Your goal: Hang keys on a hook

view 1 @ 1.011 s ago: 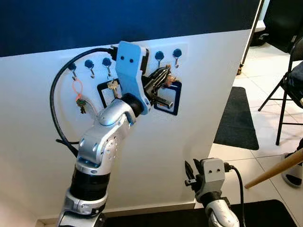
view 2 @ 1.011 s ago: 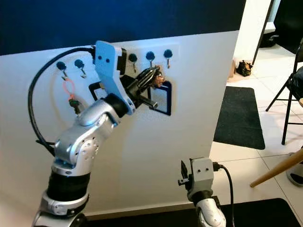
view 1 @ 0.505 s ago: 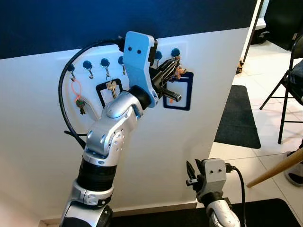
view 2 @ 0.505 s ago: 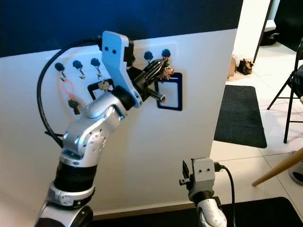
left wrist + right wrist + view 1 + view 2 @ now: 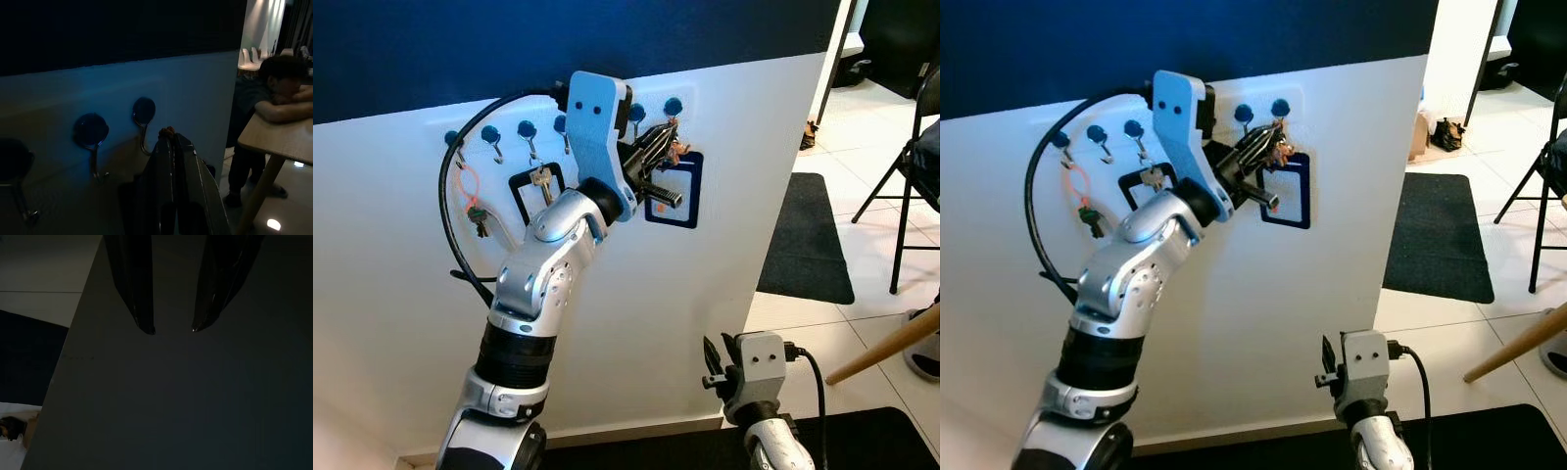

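My left gripper [image 5: 666,134] is raised against the white wall and shut on a small bunch of keys [image 5: 678,150]. A dark blue framed tag [image 5: 674,222] hangs below them. The keys sit just under the rightmost blue-knobbed hook [image 5: 673,106]; whether the ring touches it I cannot tell. In the left wrist view the shut fingers [image 5: 168,147] point just right of the rightmost hook. My right gripper [image 5: 172,328] hangs low and open near the floor, its wrist unit [image 5: 759,364] at the bottom.
A row of blue-knobbed hooks runs along the wall. An orange loop with keys [image 5: 471,194] and a black framed tag [image 5: 533,186] hang further left. A black mat [image 5: 808,240], a folding chair [image 5: 913,162] and a wooden stick [image 5: 881,348] are at the right. A person [image 5: 283,90] rests on a table.
My left gripper has carried the keys and blue tag slightly to the right, closer to the rightmost hook. The camera shifted slightly. The right arm stayed low.
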You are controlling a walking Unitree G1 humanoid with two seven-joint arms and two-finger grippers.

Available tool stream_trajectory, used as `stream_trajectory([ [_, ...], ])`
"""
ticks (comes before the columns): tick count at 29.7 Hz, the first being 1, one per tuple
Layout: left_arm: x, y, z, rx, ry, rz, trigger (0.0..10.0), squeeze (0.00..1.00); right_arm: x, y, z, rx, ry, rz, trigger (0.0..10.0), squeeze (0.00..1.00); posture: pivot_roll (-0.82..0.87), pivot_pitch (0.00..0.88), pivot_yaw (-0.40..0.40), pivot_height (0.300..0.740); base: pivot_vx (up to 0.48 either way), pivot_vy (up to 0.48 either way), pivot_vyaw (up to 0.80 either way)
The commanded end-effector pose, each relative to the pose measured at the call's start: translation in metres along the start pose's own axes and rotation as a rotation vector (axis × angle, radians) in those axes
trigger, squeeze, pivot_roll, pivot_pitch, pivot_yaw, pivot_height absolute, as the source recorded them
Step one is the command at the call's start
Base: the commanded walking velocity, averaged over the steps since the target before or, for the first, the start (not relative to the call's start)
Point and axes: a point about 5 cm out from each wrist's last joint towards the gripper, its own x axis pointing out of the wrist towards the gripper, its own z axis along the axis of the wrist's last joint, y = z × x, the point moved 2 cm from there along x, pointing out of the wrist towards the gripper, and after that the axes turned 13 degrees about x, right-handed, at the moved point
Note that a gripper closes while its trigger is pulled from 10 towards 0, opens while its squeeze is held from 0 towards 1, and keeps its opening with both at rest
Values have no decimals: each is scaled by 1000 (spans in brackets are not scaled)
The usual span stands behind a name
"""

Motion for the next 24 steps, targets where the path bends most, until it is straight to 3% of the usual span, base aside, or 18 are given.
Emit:
stream_trajectory([
  [1,-17,9,12,-27,-50,-10,10000,0,-3,-1,-2,2,6,-2,10000,0,42,173,137,740,0,0,0],
  [10,-43,17,19,-63,-57,-47,10000,0,0,0,-2,-1,13,15,10000,0,55,174,121,740,0,0,0],
  [24,-41,18,10,-63,-32,-19,10000,0,2,1,0,-4,12,26,10000,0,42,171,121,740,0,0,0],
])
